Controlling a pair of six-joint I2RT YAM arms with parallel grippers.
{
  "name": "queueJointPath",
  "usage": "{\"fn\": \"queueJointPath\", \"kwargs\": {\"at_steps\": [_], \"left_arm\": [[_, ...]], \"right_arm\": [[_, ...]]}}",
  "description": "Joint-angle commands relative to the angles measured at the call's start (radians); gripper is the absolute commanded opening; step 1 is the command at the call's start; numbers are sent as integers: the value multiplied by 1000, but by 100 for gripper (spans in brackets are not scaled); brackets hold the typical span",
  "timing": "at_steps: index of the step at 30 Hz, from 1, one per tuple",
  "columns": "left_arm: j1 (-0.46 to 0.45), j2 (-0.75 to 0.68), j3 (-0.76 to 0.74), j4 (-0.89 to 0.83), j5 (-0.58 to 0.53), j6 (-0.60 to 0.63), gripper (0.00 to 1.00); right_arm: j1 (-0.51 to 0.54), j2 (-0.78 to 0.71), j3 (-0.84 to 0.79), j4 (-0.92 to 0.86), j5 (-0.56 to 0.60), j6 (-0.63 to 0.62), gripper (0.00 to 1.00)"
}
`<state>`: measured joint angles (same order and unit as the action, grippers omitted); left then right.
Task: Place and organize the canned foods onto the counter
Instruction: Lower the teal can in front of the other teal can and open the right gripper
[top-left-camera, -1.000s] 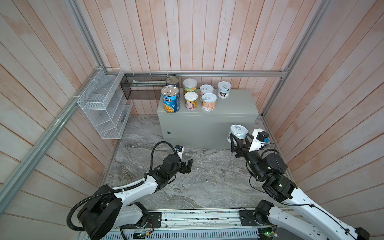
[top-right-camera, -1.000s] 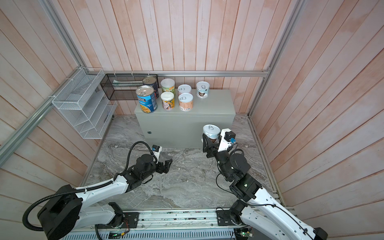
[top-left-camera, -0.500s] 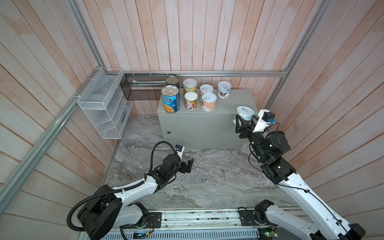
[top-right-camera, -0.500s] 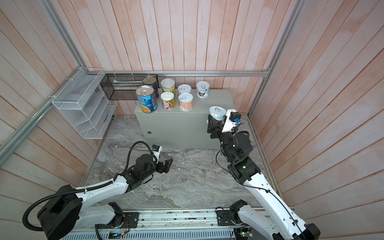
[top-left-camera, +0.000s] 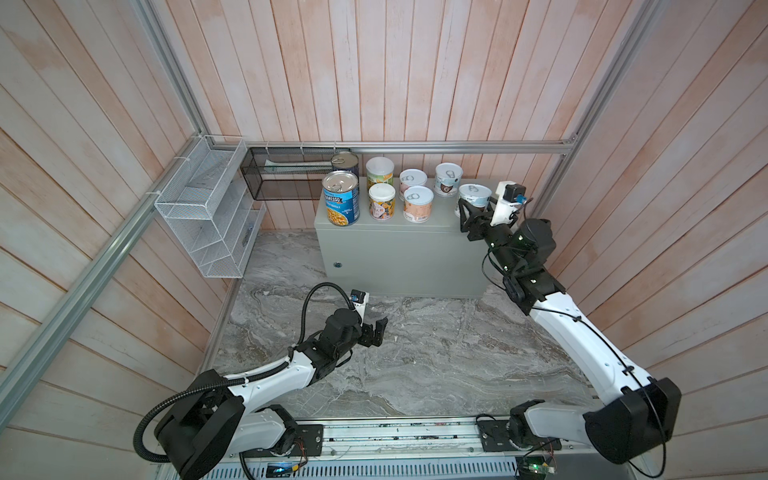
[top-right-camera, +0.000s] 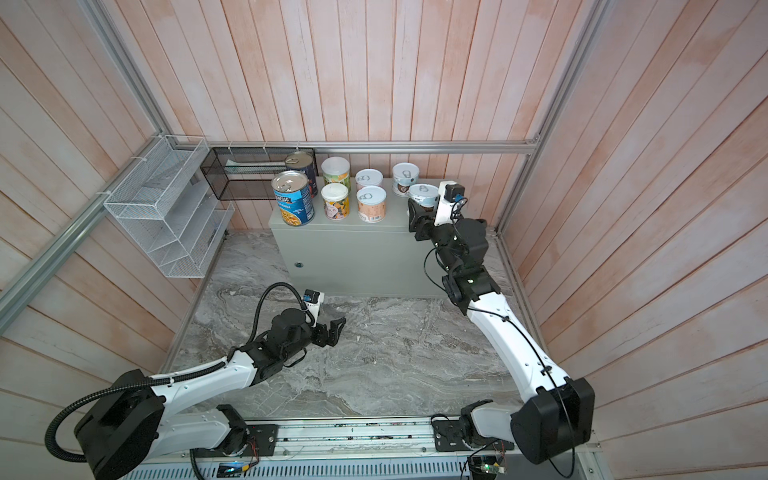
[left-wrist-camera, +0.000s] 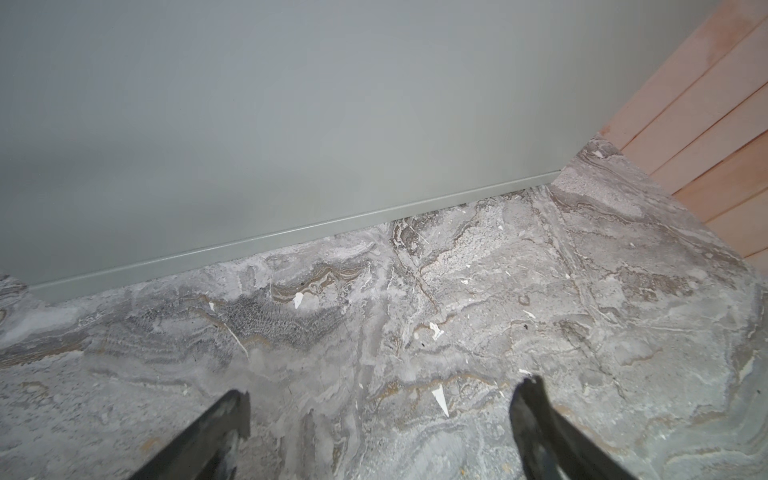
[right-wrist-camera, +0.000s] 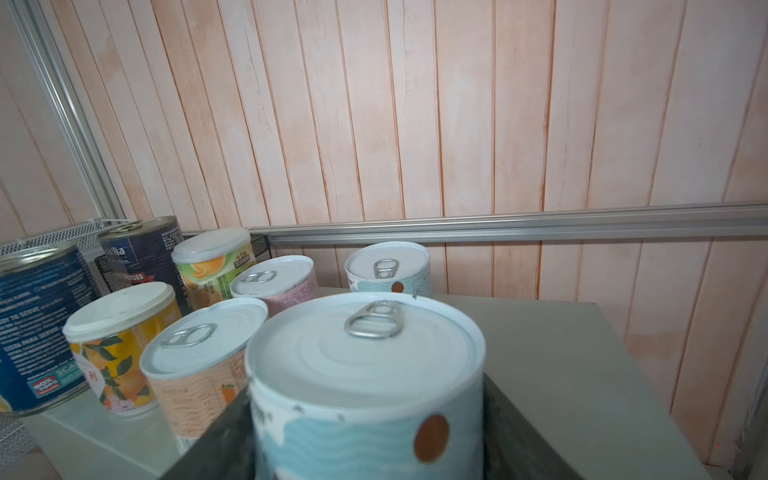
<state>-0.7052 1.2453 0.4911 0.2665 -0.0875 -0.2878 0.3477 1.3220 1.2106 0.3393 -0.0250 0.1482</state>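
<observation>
The right claw (top-left-camera: 471, 214), grasping the short pale-blue pull-tab can (top-left-camera: 475, 192), has lifted it over the grey-green metal desk (top-left-camera: 399, 249), just beside seven placed cans (top-left-camera: 417, 203); only set-down remains, left claw (top-left-camera: 376, 330) gaping empty

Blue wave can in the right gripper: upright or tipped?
Upright. The blue wave can, clamped in the right gripper, shows its pull-tab lid facing straight up, walls vertical.

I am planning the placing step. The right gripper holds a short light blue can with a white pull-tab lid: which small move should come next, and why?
Probably lower the short light blue pull-tab can onto the bare top of the grey-green metal box, beside the peach pull-tab can. The right gripper is shut on it over that spot, which would extend the front row.
</observation>
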Motion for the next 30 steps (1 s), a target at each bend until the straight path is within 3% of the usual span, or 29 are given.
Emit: {"fn": "queueJointPath", "kwargs": {"at_steps": [1,9,14,16,19,30], "left_arm": [[4,-10,-19,20,-22,3,100],[4,-8,-19,17,-25,4,100],[4,-5,-19,18,-21,3,100],[5,-1,-17,19,-21,4,100],[4,8,-13,17,-20,0,100],[4,26,-8,19,-14,-1,100]], "right_arm": [[-5,32,68,110,-52,-36,59],[-4,181,194,36,-92,-104,61],[-5,213,213,11,-76,-77,74],[-5,214,215,5,-86,-70,84],[-5,205,216,-12,-76,-62,91],[-5,99,154,-29,-64,-106,97]]}}
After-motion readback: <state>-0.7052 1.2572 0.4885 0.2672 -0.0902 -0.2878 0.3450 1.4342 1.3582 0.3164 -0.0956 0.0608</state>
